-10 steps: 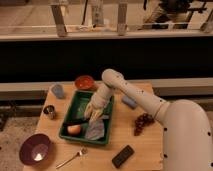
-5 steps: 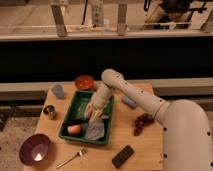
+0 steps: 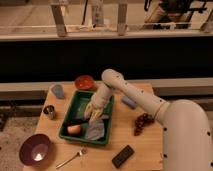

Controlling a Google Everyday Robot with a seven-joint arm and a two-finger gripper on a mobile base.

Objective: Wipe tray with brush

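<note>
The dark green tray (image 3: 106, 104) lies in the middle of the wooden table. My gripper (image 3: 93, 114) reaches down into it from the right, over the tray's centre, on the end of the white arm (image 3: 145, 102). It is shut on the brush (image 3: 75, 122), a slim black stick that runs leftward from the gripper, low over the tray floor. An orange item (image 3: 74, 129) and a crumpled grey cloth (image 3: 95, 131) lie in the tray's near half, just below the brush and gripper.
On the table around the tray are a red bowl (image 3: 84, 82), a blue-grey object (image 3: 58, 90), a metal cup (image 3: 49, 111), a purple bowl (image 3: 35, 149), a silver fork (image 3: 71, 158), a black block (image 3: 122, 156), dark grapes (image 3: 142, 122) and a pale blue object (image 3: 128, 101).
</note>
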